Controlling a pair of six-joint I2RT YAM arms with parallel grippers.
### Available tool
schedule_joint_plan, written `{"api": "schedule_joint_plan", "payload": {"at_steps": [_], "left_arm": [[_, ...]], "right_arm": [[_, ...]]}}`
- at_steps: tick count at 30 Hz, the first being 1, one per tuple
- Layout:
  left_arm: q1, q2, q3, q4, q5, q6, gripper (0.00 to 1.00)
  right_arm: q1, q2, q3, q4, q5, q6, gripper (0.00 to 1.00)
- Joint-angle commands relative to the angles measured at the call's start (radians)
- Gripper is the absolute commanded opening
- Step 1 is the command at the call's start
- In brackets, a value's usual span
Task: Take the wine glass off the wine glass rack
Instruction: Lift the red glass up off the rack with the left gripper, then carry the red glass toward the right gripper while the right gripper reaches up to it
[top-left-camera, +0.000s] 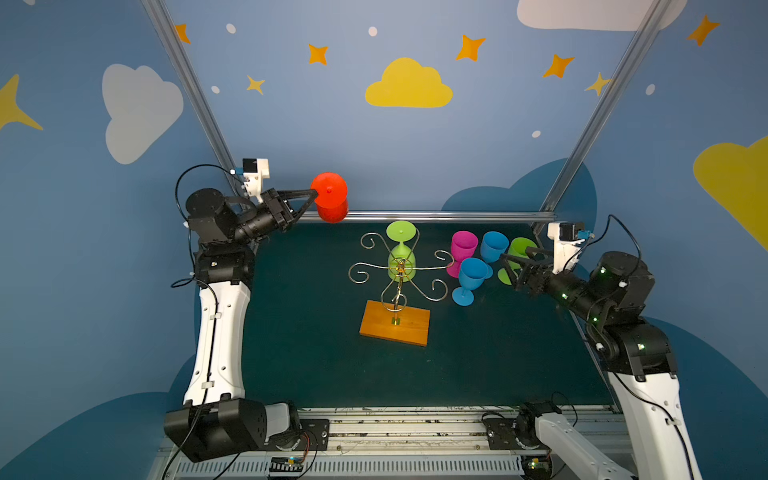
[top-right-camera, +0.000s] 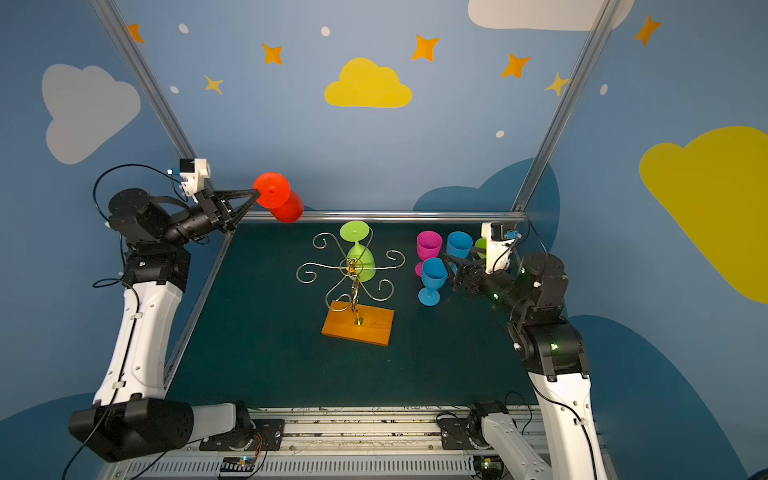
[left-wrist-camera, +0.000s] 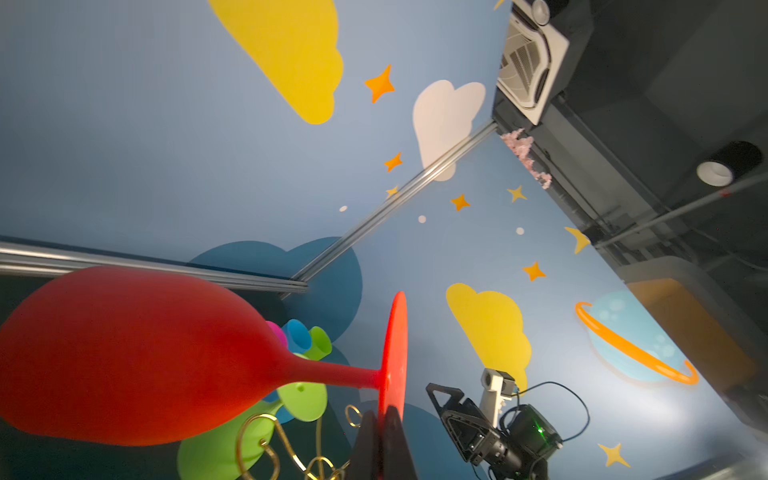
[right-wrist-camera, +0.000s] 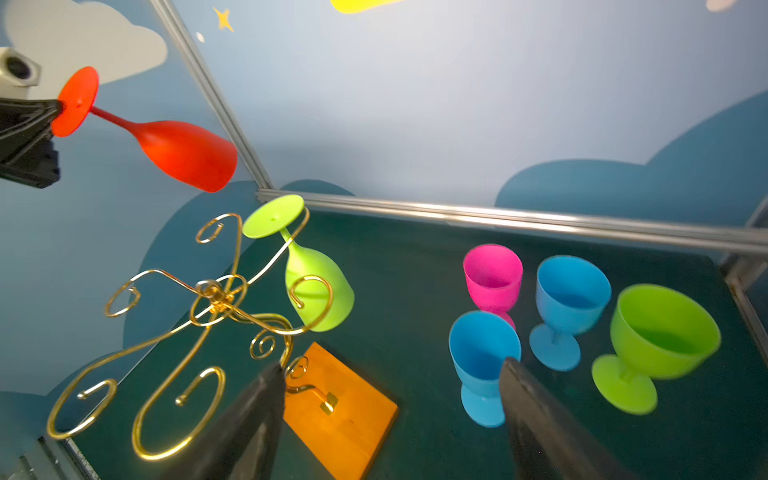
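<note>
You are looking at a dark green table mat (top-left-camera: 311, 365) that is carrying the whole scene. Near its middle the gold wire wine glass rack (top-left-camera: 401, 269), with scroll-tipped arms and a rectangular orange-brown wooden base, is standing upright; the red plastic wine glass (top-left-camera: 331, 203) is hanging in the air well clear of that rack, above the mat's far left edge, tilting with its foot higher than its bowl; a lime green wine glass (top-left-camera: 398, 257) is hanging upside down by its foot from a far arm of the rack. To the right of the rack four plastic goblets are standing upright in a cluster on the mat: a wide lime goblet (right-wrist-camera: 660, 332), a blue goblet (top-left-camera: 494, 245) at the back, a second blue goblet (top-left-camera: 473, 272) in front, and a pink goblet (top-left-camera: 464, 245). Your left gripper (top-left-camera: 315, 192) is pinching the rim of the red glass's flat foot between closed fingers; your right gripper (top-left-camera: 514, 255) is hovering high above the mat, well clear of the goblets, with its jaws spread wide, holding nothing.
</note>
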Motion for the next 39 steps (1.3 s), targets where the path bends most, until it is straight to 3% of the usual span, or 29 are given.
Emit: {"api": "schedule_joint_plan", "payload": {"at_steps": [1,9,14,22,28,39], "left_arm": [[-0.043,0.051,0.105,0.126,0.027,-0.092,0.03],[-0.222,0.235,0.347,0.184,0.059,-0.203,0.03],[-0.344,0.319,0.397,0.252,0.075,-0.288,0.03],[-0.465,0.411,0.483,0.287,0.106,-0.380,0.03],[-0.529,0.453,0.543,0.331,0.126,-0.444,0.03],[-0.562,0.436,0.487,0.352,0.139,-0.464,0.03]], "right_arm": [[0.004,0.019,-0.008,0.183,-0.114,-0.021,0.80],[0.053,0.103,0.042,0.338,-0.158,-0.071,0.81],[0.108,0.157,0.092,0.350,-0.151,-0.179,0.84],[0.223,0.194,0.088,0.365,-0.132,-0.428,0.87],[0.250,0.219,0.084,0.415,-0.117,-0.502,0.87],[0.286,0.266,0.086,0.489,-0.011,-0.571,0.87]]}}
